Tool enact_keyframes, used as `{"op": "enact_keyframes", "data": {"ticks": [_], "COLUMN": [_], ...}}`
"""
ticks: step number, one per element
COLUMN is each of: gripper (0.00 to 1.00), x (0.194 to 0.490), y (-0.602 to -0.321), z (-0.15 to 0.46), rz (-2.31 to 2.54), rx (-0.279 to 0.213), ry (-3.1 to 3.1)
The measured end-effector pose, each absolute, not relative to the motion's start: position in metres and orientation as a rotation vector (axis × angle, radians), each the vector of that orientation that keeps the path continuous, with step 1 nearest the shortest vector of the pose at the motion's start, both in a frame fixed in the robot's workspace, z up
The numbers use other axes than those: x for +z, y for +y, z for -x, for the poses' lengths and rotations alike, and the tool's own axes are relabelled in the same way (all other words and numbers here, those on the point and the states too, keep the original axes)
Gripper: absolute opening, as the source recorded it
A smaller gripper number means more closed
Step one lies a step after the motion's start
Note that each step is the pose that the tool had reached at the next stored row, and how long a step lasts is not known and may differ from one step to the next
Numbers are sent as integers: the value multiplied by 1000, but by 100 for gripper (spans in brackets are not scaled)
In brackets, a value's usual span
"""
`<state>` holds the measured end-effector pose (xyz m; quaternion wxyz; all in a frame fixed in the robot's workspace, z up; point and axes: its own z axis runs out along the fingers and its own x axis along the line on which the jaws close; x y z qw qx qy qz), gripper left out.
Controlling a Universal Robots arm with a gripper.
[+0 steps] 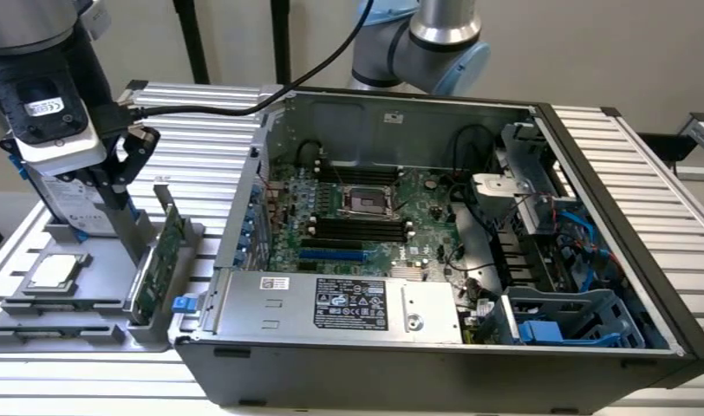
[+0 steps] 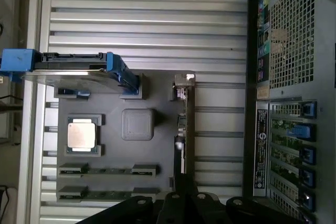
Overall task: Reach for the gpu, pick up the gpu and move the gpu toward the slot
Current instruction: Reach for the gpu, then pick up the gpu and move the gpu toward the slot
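Reaching done, we see the gripper (image 2: 182,179) pinched shut on the gpu (image 1: 161,264), upright in its grey holder (image 1: 51,334); lift and carry toward the computer case (image 1: 445,381) remain.

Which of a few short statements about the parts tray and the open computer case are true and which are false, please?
1. The gpu stands on edge in the grey tray beside the case. True.
2. The hand is open and well above the gpu. False: it is down at the gpu and shut on its edge.
3. The hard drive lies flat inside the case. False: it stands upright in the tray.
4. A processor chip lies flat on the tray. True.
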<state>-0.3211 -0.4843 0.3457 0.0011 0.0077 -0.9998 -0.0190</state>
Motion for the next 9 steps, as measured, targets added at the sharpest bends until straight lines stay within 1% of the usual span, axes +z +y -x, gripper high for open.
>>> {"op": "enact_keyframes", "data": {"ticks": [9], "gripper": [11], "x": [346], "y": [-484], "z": [321], "rz": [-24], "rx": [-60], "ry": [-3139]}}
